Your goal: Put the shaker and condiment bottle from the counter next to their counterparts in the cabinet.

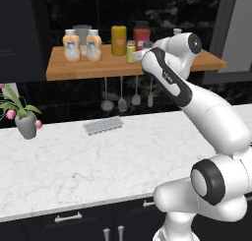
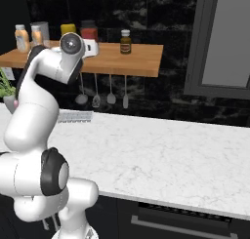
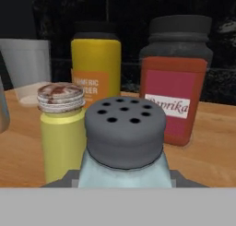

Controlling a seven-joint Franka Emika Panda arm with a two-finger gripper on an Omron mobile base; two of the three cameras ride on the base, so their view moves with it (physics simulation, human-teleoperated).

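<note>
My gripper is shut on the shaker, pale teal glass with a dark grey holed cap, low in the hand view. It is held over the cabinet shelf, just right of the yellow-green counterpart shaker with a silver cap. From the left base camera the gripper reaches the shelf's middle beside that shaker. Two squat orange bottles stand side by side at the shelf's left end. I cannot tell which is the condiment bottle. Whether the teal shaker rests on the plank is hidden.
Behind the shakers stand a tall yellow canister, a red paprika jar and a grey cup. A brown bottle stands further right. Utensils hang under the shelf. On the counter are a potted plant and a grey rack.
</note>
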